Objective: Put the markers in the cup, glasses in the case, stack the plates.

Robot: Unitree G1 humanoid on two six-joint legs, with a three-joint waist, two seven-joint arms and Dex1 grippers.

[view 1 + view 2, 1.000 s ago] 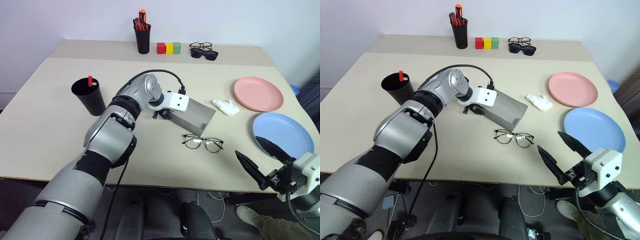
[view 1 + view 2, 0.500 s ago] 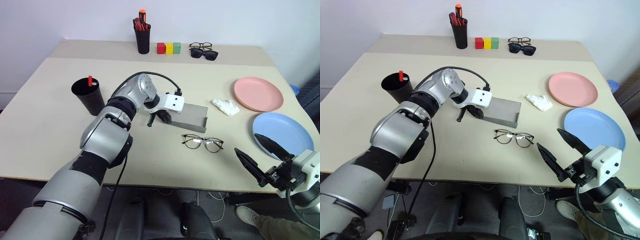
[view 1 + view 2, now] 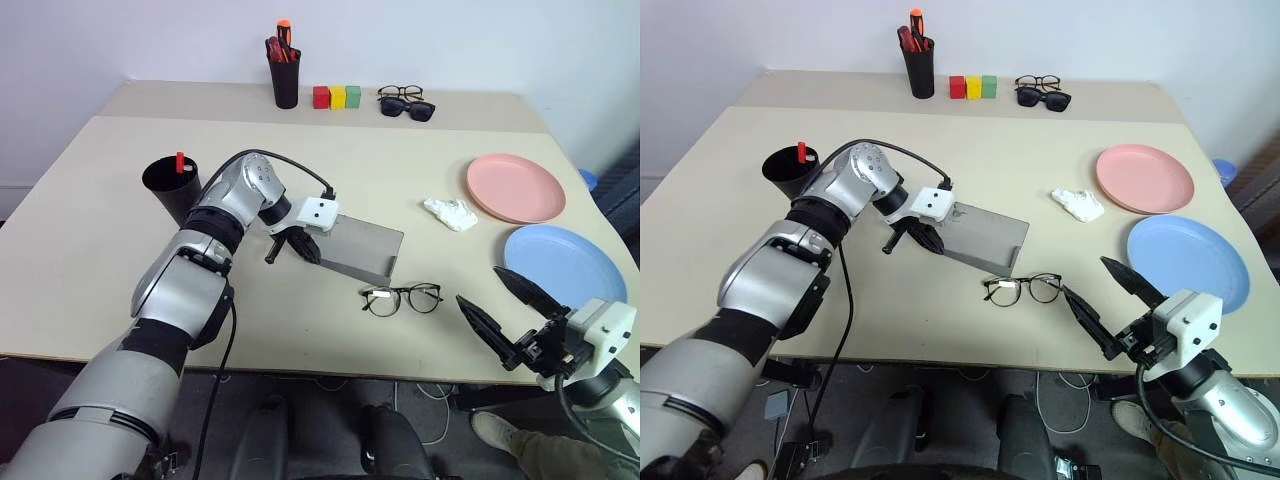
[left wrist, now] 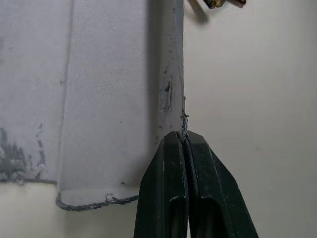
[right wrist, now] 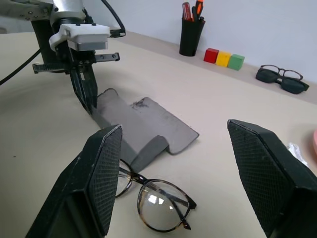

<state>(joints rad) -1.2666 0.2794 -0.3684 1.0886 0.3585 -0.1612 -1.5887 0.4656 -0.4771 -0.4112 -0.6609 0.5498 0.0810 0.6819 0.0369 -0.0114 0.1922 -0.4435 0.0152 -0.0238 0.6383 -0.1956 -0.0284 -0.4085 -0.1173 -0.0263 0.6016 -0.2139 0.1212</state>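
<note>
Status: the case (image 3: 355,250) lies open mid-worktop with nothing visibly in it; the glasses (image 3: 401,298) sit on the worktop (image 3: 100,210) just beside its near edge, not yet inside. The pink plate (image 3: 516,187) and blue plate (image 3: 566,266) lie side by side at my right, unstacked. A red-capped marker (image 3: 181,162) stands in the cup (image 3: 172,190) at my left; I cannot make out a second marker. So I judge the marker step at least partly done, glasses and plates still to do. My left pincer (image 3: 296,244) is closed tight, its tips pinching the thin edge of the case at the end nearest the cup. My right pincer (image 3: 508,312) hangs spread wide over the near worktop edge, just beyond the glasses, gripping nothing and touching nothing.
</note>
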